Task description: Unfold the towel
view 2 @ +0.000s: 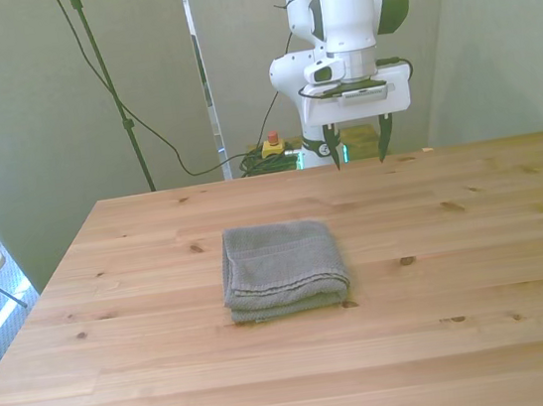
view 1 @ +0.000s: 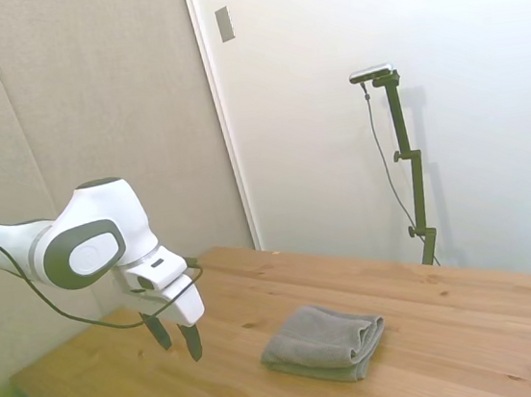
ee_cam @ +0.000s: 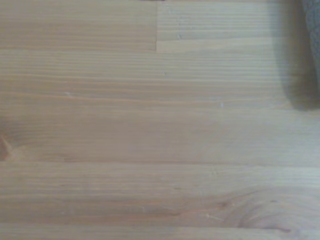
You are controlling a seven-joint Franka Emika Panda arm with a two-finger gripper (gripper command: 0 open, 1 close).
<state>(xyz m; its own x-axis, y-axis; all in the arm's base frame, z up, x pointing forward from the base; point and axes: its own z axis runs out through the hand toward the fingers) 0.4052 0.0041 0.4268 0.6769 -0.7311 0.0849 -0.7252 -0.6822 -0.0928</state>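
Towel (view 2: 283, 267) — small, grey, thick terry cloth — lies folded into a rough square near the middle of a wooden table (view 2: 467, 317). In the side view (view 1: 324, 342) its layered, rounded fold faces the camera. The gripper (view 2: 356, 155) hangs above the table's far edge, well apart from the towel and offset toward the front view's right. Its two dark fingers (view 2: 334, 149) point down with a clear gap between them, spread and holding nothing. In the side view the gripper (view 1: 175, 337) hovers above the boards, not touching them. The wrist view shows mostly bare wood grain — only a blurred grey sliver of towel (ee_cam: 313, 40) appears at one edge.
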